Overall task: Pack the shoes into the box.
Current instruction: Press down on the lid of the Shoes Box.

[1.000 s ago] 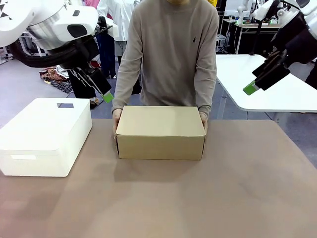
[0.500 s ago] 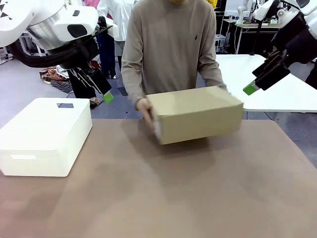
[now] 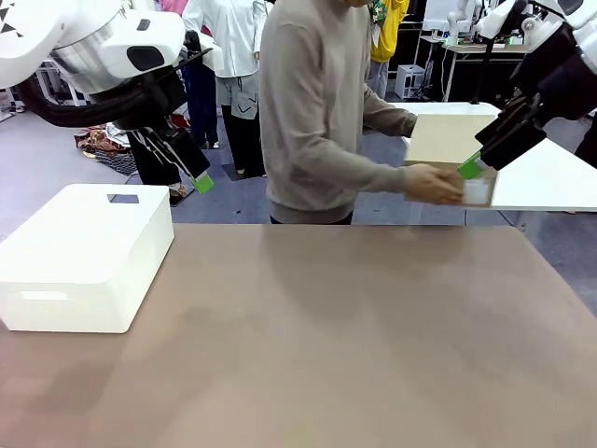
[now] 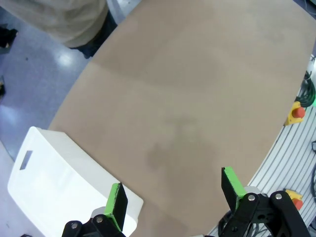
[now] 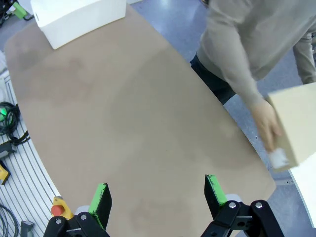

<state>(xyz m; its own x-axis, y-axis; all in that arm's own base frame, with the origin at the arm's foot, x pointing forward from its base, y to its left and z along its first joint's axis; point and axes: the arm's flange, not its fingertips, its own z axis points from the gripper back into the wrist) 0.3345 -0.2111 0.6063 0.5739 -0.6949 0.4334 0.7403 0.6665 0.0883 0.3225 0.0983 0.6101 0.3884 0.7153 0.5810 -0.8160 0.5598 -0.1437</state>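
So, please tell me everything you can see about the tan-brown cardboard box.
The tan-brown cardboard box is plain, with flat unprinted sides, and looks shut. The person's hand holds it up in the air past the brown table's far right corner, towards the white table behind. A white label shows at its lower corner. It is blurred by motion. In the front view the right gripper overlaps it.

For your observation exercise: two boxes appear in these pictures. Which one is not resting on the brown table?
The tan cardboard box: the person's hand holds it in the air beyond the table's far right corner. The white box sits on the table.
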